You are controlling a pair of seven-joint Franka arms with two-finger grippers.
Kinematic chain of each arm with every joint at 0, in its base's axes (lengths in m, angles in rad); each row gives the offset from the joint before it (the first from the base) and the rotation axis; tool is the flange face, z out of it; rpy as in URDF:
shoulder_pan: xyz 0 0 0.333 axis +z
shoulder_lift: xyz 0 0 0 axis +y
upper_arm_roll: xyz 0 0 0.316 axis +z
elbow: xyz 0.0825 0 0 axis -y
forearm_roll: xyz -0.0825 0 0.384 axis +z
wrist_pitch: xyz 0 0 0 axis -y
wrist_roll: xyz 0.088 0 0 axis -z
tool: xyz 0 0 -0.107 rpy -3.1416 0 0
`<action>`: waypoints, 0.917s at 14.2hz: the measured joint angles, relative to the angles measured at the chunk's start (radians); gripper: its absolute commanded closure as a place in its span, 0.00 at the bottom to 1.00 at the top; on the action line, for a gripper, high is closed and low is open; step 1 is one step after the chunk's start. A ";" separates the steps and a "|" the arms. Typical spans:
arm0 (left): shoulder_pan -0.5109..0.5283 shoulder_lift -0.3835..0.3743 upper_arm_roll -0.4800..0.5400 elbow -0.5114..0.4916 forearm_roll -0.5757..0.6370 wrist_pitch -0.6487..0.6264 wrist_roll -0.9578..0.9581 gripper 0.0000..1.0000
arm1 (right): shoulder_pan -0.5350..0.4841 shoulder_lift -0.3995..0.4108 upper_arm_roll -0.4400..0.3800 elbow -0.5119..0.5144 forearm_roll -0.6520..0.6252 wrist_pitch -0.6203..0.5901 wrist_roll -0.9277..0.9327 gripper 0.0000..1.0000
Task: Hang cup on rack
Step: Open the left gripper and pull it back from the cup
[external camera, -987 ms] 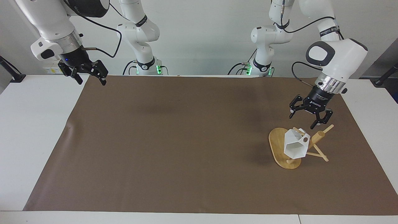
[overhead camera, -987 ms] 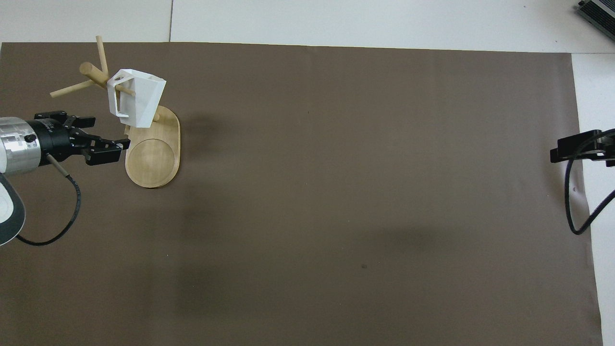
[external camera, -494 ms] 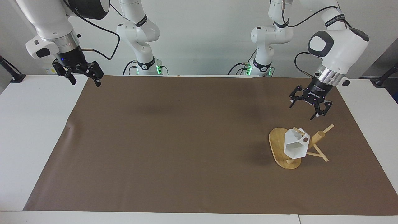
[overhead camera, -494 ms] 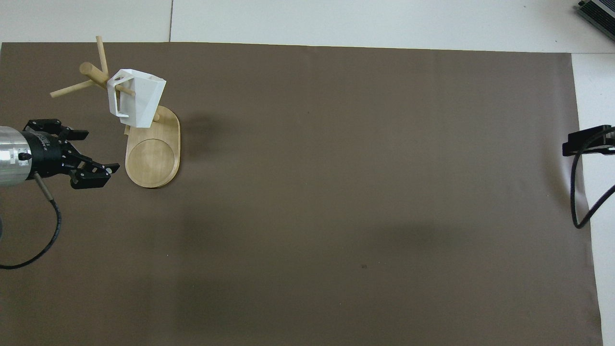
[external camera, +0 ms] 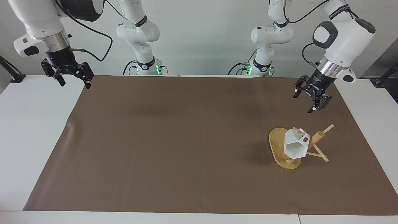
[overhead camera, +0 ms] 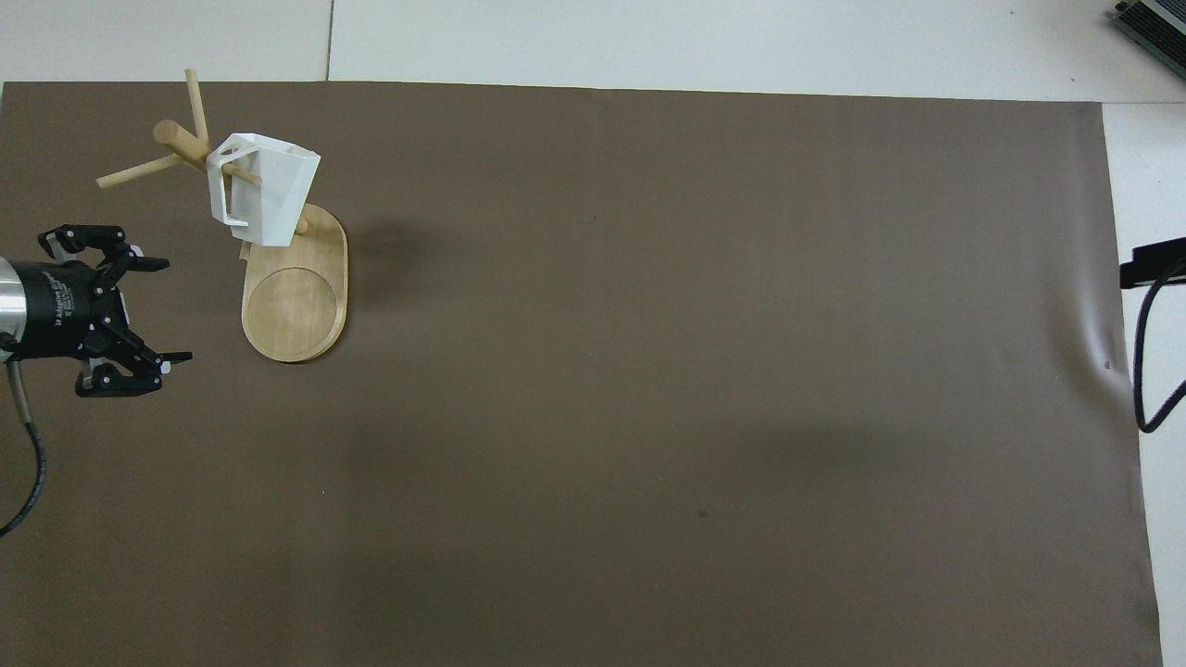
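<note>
left tool [external camera: 303,102] has pulled away from cup [external camera: 295,146], open, empty.

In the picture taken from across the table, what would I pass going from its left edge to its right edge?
Right gripper, open, over the brown mat's edge → bamboo mug rack's oval base → white faceted cup hanging on a peg → left gripper, open, in the air above the mat.

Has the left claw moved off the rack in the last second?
Yes. The left claw, open and empty, has drawn up and back from the rack toward the robots; the cup hangs there.
</note>
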 measured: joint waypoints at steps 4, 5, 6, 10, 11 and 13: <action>0.012 0.000 0.000 0.011 0.037 -0.036 0.377 0.00 | 0.000 0.000 0.000 -0.001 0.000 0.000 0.000 0.00; 0.012 0.000 -0.003 0.011 0.065 -0.039 0.455 0.00 | 0.000 0.000 0.000 -0.002 0.000 0.000 0.000 0.00; 0.012 0.000 -0.005 0.011 0.084 -0.043 0.534 0.00 | 0.000 0.000 -0.002 -0.002 0.000 0.000 0.000 0.00; 0.012 0.000 -0.006 0.030 0.097 -0.079 0.974 0.00 | 0.000 0.000 -0.008 -0.002 0.000 -0.001 0.000 0.00; 0.012 0.000 -0.006 0.040 0.097 -0.082 1.088 0.00 | 0.000 0.000 -0.008 -0.002 0.000 -0.001 0.000 0.00; 0.012 0.000 -0.005 0.059 0.118 -0.106 1.252 0.00 | 0.000 0.000 -0.008 -0.002 0.000 -0.001 0.000 0.00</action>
